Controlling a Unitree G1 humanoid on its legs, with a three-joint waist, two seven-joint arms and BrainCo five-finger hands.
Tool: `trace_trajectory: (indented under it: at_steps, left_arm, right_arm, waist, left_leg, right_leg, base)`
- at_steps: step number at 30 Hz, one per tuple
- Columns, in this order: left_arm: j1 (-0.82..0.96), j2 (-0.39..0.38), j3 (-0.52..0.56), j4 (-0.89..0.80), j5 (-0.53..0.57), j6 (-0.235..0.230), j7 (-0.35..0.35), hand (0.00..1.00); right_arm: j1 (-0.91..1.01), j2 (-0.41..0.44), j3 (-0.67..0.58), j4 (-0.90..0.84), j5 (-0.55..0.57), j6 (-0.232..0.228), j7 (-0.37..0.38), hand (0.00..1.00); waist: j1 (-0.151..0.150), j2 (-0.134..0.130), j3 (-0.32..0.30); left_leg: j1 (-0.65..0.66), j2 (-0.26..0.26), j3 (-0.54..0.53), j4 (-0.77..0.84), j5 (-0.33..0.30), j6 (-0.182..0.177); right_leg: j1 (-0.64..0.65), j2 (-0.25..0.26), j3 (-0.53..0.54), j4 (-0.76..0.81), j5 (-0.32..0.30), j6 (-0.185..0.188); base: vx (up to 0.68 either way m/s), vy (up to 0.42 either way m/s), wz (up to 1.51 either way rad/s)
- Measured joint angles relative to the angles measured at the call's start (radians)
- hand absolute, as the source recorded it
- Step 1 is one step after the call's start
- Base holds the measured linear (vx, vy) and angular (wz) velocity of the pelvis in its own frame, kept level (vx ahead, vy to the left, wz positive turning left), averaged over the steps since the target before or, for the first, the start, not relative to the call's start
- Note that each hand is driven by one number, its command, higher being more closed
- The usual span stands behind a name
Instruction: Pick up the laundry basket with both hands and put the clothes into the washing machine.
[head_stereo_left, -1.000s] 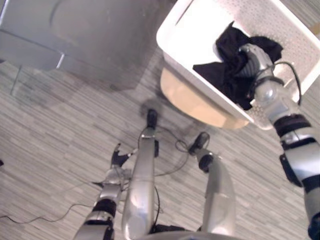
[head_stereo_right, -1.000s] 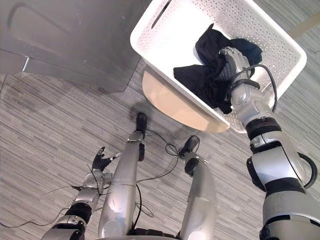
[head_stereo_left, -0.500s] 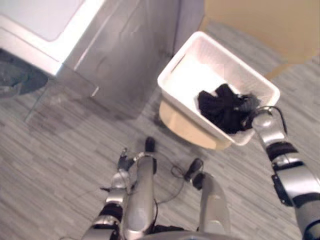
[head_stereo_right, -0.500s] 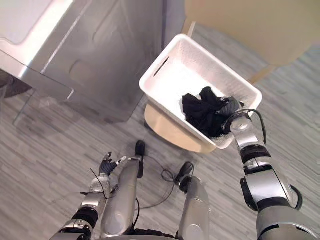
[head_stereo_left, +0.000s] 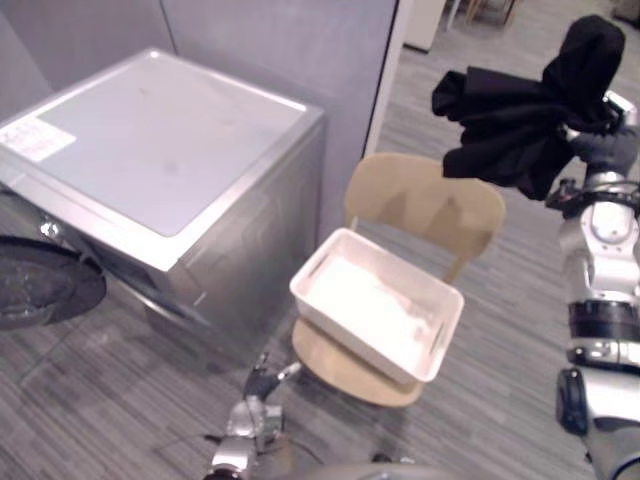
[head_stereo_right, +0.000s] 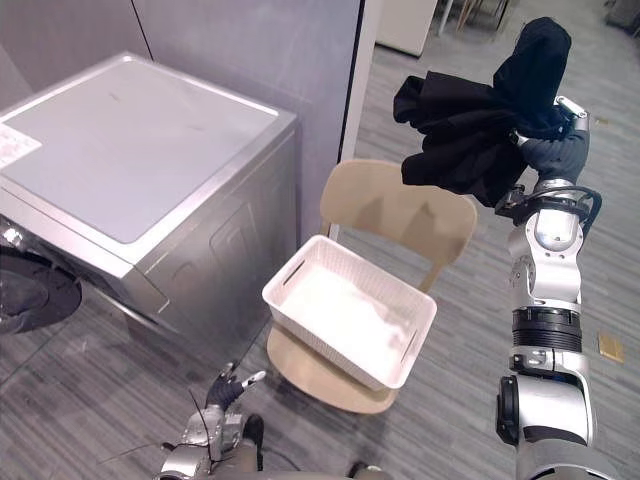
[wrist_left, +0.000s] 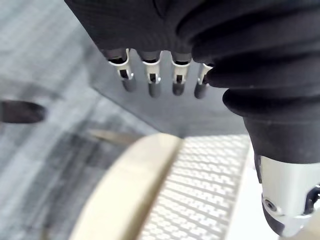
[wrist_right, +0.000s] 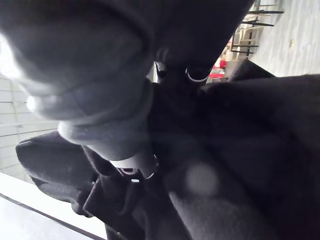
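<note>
My right hand (head_stereo_left: 606, 150) is raised high at the right, shut on a bundle of black clothes (head_stereo_left: 520, 120) that hangs from it in the air. The right wrist view shows the dark cloth (wrist_right: 240, 150) wrapped close round the hand. The white perforated laundry basket (head_stereo_left: 350, 335) stands on a wooden chair and holds no clothes. The washing machine (head_stereo_left: 150, 170) is at the left, with its round door (head_stereo_left: 40, 285) swung open at the left edge. My left hand (head_stereo_left: 262, 385) hangs low by the chair, fingers (wrist_left: 150, 82) straight, open and holding nothing.
The tan chair (head_stereo_left: 420, 205) with a curved back carries the basket beside the machine. A grey wall panel (head_stereo_left: 300, 50) rises behind both. Grey plank floor (head_stereo_left: 500, 400) lies to the right of the chair. The left wrist view shows the chair seat (wrist_left: 125, 190) and the basket wall (wrist_left: 200, 190).
My right hand has lifted the black clothes out of the basket and up high. The camera has tilted up, bringing the machine top and chair back into view.
</note>
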Motion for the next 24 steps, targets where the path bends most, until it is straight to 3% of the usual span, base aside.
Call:
trace_trajectory:
  at_steps: [6,11,18,24]
  left_arm:
    - [-0.072,0.037,-0.029,-0.323,0.001,-0.005,0.006,0.00]
    - [-0.233,0.080,-0.042,-0.377,0.000,-0.026,0.047,0.00]
    - [-0.440,0.105,-0.123,-0.412,-0.043,-0.046,0.068,0.00]
    - [-0.558,0.096,-0.193,-0.409,-0.059,-0.048,0.068,0.00]
  right_arm:
    - [-0.046,-0.004,0.023,0.025,-0.035,0.002,0.002,1.00]
    - [-0.044,0.028,0.095,-0.026,-0.058,0.004,0.023,1.00]
    - [0.075,0.164,0.137,-0.202,-0.063,0.002,0.090,1.00]
    - [0.152,0.200,0.175,-0.275,-0.093,0.003,0.110,1.00]
  waist:
    - [-0.025,0.014,-0.033]
    - [-0.056,0.045,-0.056]
    - [-0.100,0.051,-0.071]
    - [-0.132,0.050,-0.074]
  left_leg:
    - [0.072,-0.001,0.035,-0.051,0.012,0.002]
    - [0.125,0.000,0.075,-0.074,0.016,0.007]
    - [0.200,0.017,0.158,-0.132,0.033,0.001]
    - [0.217,0.011,0.197,-0.157,0.037,0.003]
  right_leg:
    - [0.056,0.027,0.041,-0.094,0.050,0.003]
    - [0.067,0.038,0.107,-0.115,0.074,-0.004]
    - [0.051,0.063,0.212,-0.124,0.098,-0.018]
    - [0.036,0.068,0.264,-0.147,0.129,-0.014]
  base:
    - [0.02,-0.002,-0.20]
    - [-0.05,0.014,-0.36]
    - [-0.08,-0.005,-0.39]
    - [-0.02,0.023,-0.25]
